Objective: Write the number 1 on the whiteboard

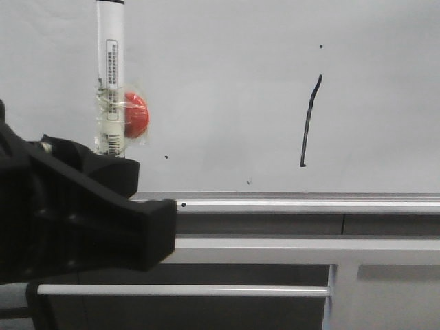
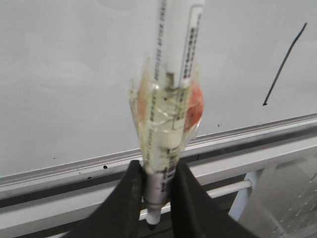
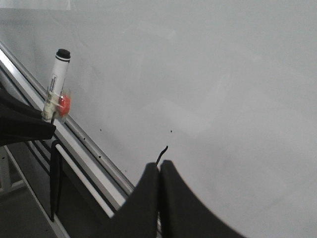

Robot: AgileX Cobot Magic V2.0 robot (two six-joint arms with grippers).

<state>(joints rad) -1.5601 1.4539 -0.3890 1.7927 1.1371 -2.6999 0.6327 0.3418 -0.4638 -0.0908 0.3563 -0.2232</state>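
I see my left end effector [image 2: 157, 191] pinching the marker [image 1: 110, 75] upright, well left of the number 1 [image 1: 311, 122] on the whiteboard [image 1: 227, 82] — my right end effector [image 3: 159, 193] is pressed together, holding nothing.

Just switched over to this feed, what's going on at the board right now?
The left gripper is shut on a white marker with a red piece taped to its barrel, held upright in front of the whiteboard and well off to the left of the number 1. That black stroke is already drawn above the board's silver rail. The right gripper has its fingers together and holds nothing.
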